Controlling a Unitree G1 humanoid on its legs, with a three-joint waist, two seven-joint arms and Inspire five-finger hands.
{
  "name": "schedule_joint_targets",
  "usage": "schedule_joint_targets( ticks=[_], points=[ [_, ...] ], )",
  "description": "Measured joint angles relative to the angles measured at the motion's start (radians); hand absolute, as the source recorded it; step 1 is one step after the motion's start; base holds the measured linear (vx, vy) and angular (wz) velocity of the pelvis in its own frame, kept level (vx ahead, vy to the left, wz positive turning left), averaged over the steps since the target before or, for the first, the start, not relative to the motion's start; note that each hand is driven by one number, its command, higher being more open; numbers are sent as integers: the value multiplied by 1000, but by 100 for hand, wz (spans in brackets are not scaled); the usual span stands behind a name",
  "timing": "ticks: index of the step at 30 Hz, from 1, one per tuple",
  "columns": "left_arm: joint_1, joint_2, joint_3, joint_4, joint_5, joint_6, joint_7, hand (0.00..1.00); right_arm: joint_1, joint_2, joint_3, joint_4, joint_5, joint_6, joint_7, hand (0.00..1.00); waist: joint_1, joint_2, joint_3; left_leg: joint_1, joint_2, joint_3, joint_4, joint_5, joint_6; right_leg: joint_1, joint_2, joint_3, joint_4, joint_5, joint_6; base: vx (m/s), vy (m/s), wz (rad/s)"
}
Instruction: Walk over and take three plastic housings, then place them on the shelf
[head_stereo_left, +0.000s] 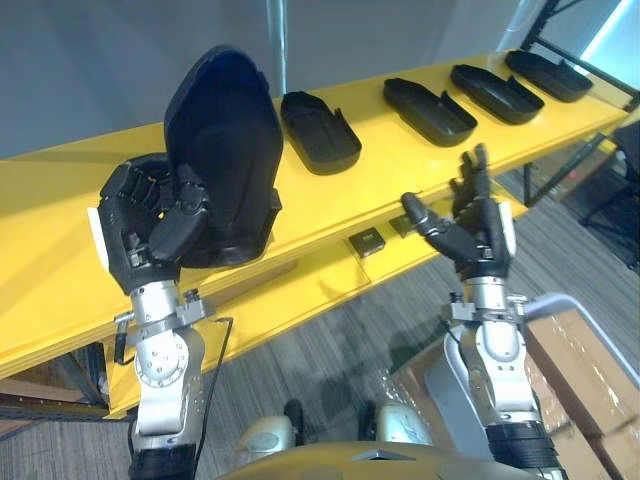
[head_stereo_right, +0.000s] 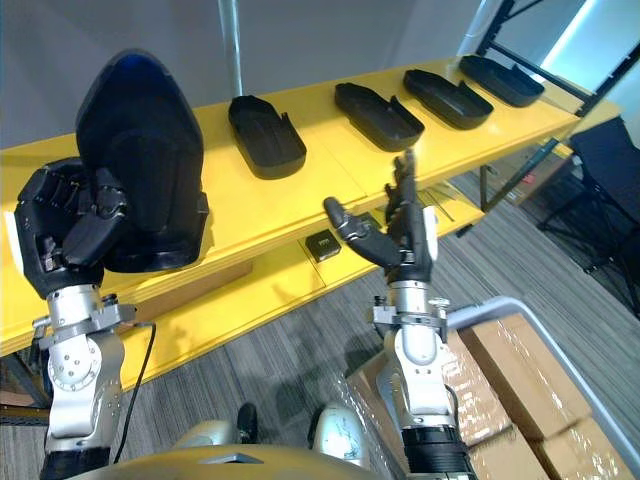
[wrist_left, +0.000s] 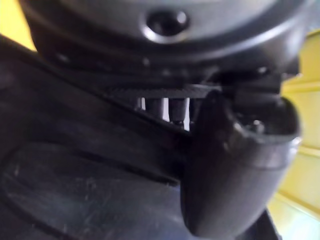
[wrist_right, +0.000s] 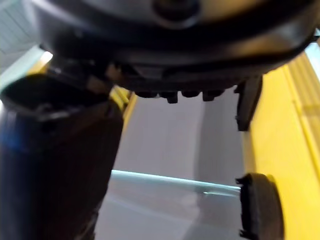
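My left hand (head_stereo_left: 150, 225) is shut on a black plastic housing (head_stereo_left: 225, 150) and holds it upright in front of the yellow shelf (head_stereo_left: 60, 250), its rounded end up. In the left wrist view the thumb (wrist_left: 235, 170) presses against the housing's dark wall (wrist_left: 75, 190). Several more black housings lie in a row along the shelf top, from the nearest (head_stereo_left: 320, 130) to the farthest (head_stereo_left: 548, 75) at the right. My right hand (head_stereo_left: 475, 225) is open, fingers straight and pointing up, in front of the shelf's lower ledge and holding nothing.
Two small black square parts (head_stereo_left: 367, 241) sit on the shelf's lower ledge (head_stereo_left: 300, 290). A metal pole (head_stereo_left: 280, 45) rises behind the shelf. Wrapped cardboard boxes (head_stereo_left: 580, 370) stand on the floor at lower right, and a black chair (head_stereo_left: 625, 170) is at the far right.
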Motion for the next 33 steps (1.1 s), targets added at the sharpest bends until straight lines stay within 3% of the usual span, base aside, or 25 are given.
schedule_joint_targets(
  ticks=[2,3,4,5,6,8,13,21,22,23,25,26,28,29,30,31,32,33],
  points=[
    [2,6,6,-1,0,5,17,0,14,-5,-51,-88,11,-43,28,100,4,-43,-25,4,-51,-32,29,-53,-22,31,-26,12,-113,159,-31,367,-213,68],
    [4,-12,9,6,1,6,22,0,4,-25,-64,-96,15,-64,40,100,6,-24,-26,4,-43,-42,47,-71,-29,46,-25,7,-129,183,-17,260,-153,32],
    [23,-36,12,6,2,12,38,0,-13,-78,-74,-119,37,-85,68,100,14,19,-41,-12,-7,-39,76,-93,-39,86,11,-22,-207,209,-24,296,-117,15],
    [35,-44,26,2,1,12,49,0,-42,-120,-73,-130,64,-92,103,100,24,42,-53,-16,20,-30,87,-105,-54,123,42,-34,-280,236,-37,286,-96,14],
    [34,-46,38,-1,0,12,59,0,-67,-134,-72,-133,89,-94,131,100,25,48,-57,-12,33,-28,84,-108,-59,149,60,-46,-322,249,-42,309,-116,12],
    [34,-58,63,-28,0,12,80,0,-118,-141,-67,-148,143,-94,185,100,44,49,-58,-2,57,-23,81,-118,-76,177,85,-55,-362,253,-47,179,-92,9],
    [65,-107,85,-110,90,10,171,0,-145,-127,-36,-177,295,-86,264,100,72,51,-59,-1,62,-31,77,-120,-79,204,94,-73,-397,253,-48,92,-9,14],
    [158,-123,150,-208,86,-18,171,0,-116,-63,28,-174,317,-31,291,100,100,53,-61,-9,51,-61,66,-120,-79,230,85,-110,-425,252,-48,-10,21,18],
    [167,-125,145,-208,85,-18,168,0,-99,-58,28,-175,316,-31,295,100,92,55,-67,-18,62,-28,65,-148,-69,235,77,-140,-428,252,-49,-52,18,63],
    [172,-125,132,-207,84,-18,155,0,-65,-51,21,-179,315,-30,291,100,72,52,-74,-18,125,135,69,-156,-74,245,65,-185,-427,251,-49,-34,29,87],
    [166,-126,97,-206,85,-26,129,0,-22,-56,-14,-181,315,-28,274,100,32,60,-86,-32,185,293,82,-127,-81,250,39,-248,-426,249,-49,-2,123,120],
    [158,-125,70,-205,87,-36,117,0,-6,-58,-49,-173,318,-26,265,100,23,69,-90,-47,187,310,89,-81,-109,245,24,-269,-423,249,-45,-12,205,94],
    [157,-124,53,-201,86,-43,119,0,-3,-58,-75,-147,320,-20,268,100,16,68,-89,-70,163,301,127,-74,-108,243,-3,-272,-417,250,-37,-56,227,39],
    [152,-124,49,-183,86,-43,127,0,-3,-58,-83,-142,331,-16,276,100,7,61,-87,-106,140,292,195,-67,-112,247,-44,-281,-411,245,-26,-83,232,38],
    [141,-124,48,-162,85,-43,132,0,-4,-56,-84,-143,371,-17,289,100,-2,43,-79,-143,116,285,264,-48,-135,251,-94,-289,-409,251,-9,-155,324,27],
    [131,-119,38,-136,85,-46,144,0,-7,-42,-85,-144,429,-22,295,100,1,31,-71,-171,146,307,350,-87,-67,247,-133,-289,-391,253,-1,-120,230,10],
    [132,-118,32,-122,86,-53,150,0,-6,-32,-82,-144,450,-30,296,100,3,41,-75,-175,186,310,377,-104,-62,248,-135,-283,-388,253,0,-194,360,-18],
    [135,-122,14,-107,86,-57,168,0,-9,-13,-68,-144,500,-59,297,100,4,66,-83,-170,258,281,383,-109,-72,241,-137,-259,-385,248,9,-113,390,-36]
  ],
)
